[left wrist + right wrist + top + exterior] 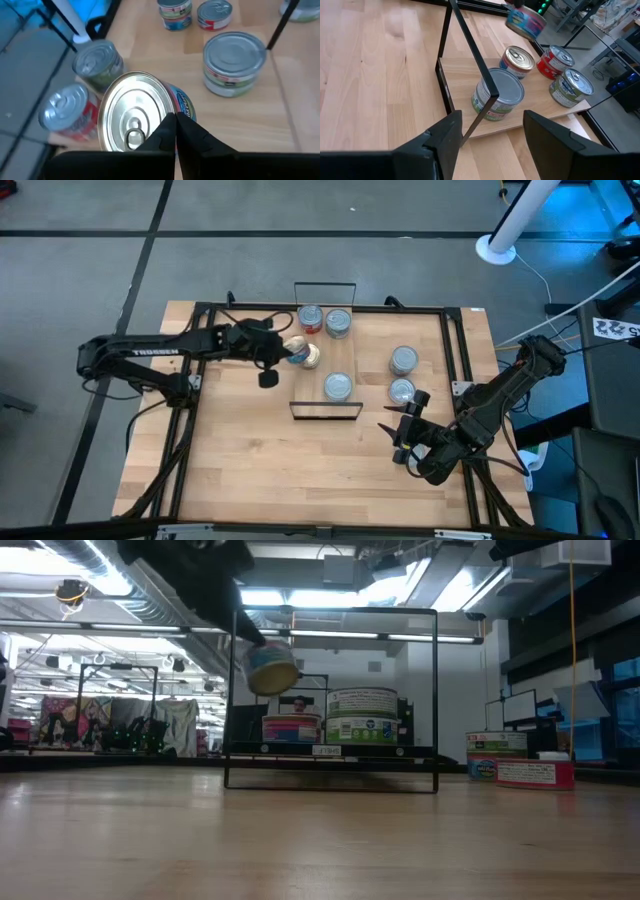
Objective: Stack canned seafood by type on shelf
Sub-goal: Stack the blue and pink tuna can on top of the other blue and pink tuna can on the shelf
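Left pincer (283, 352) is clenched on a short round tin with a silver pull-tab top and a blue-and-pink label (297, 351), holding it tilted in the air above the left side of the shelf; in the low view this tin (270, 668) hangs clear above the board. The shelf, a narrow light-wood board with thin black wire frames at its short ends (326, 360), sits mid-counter on the light-wood counter (260, 450). On the shelf at the far end: a red-label tin with a silver top (310, 317) and, just beside it, a green-and-white-label tin (338, 322). A blue-label tin with a gold top (311, 356) stands on the board below the held one (partly hidden by it). Nearer end of the board: a grey-top tin with a green-and-white label (338, 386). Off the shelf, to its right on the counter, two more silver-top tins, one (404, 360) near the other (402, 391). Right pincer (404, 428) waits released, jaws standing wide, nothing between them, high over the counter near the right-hand tins and apart from them.
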Controlling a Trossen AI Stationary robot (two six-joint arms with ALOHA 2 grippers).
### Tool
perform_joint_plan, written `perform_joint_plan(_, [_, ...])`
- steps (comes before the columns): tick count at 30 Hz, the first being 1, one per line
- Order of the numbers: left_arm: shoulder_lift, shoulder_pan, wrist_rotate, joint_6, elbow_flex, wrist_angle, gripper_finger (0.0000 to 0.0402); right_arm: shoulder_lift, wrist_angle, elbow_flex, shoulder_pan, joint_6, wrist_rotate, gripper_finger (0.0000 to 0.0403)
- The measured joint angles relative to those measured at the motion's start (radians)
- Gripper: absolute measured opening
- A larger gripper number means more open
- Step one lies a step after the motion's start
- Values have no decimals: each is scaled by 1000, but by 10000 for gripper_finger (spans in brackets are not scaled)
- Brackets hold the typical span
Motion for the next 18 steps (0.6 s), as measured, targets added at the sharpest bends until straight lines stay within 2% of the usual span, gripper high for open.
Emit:
perform_joint_plan(9, [130,0,-62,174,0,86,0,0,1,0,0,0,0,214])
perform_joint_plan(18, [190,0,-65,219,1,102,0,0,1,0,0,0,0,214])
